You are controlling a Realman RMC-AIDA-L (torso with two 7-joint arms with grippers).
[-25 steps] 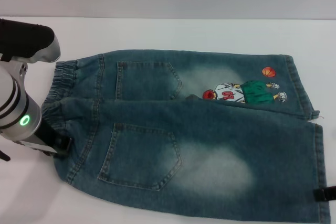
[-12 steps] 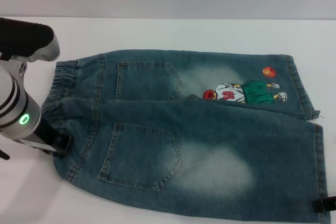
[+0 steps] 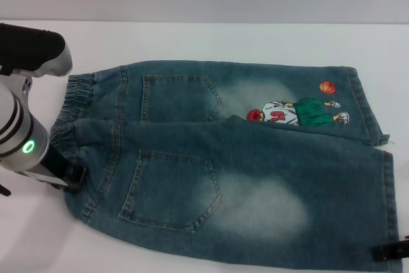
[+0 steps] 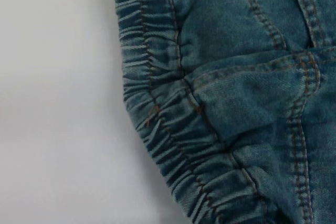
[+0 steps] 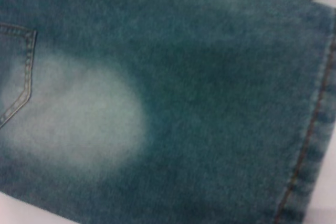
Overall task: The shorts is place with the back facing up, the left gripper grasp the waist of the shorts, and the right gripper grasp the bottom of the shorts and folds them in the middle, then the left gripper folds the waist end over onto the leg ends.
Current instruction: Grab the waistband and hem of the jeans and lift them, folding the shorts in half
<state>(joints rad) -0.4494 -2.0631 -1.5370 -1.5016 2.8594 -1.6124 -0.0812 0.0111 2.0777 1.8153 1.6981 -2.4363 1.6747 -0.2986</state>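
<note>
Head view showed your left pincer (image 3: 69, 174) at the waist (image 3: 75, 108) of the shorts (image 3: 243, 164), apparently placed for grasping; whether it was clamped, I couldn't tell.

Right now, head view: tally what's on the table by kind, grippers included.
Shorts: 1, blue denim, flat, back pockets up
Grippers: 2, the left gripper at the waist, the right gripper at the near leg hem, bottom right corner
Total: 3
</note>
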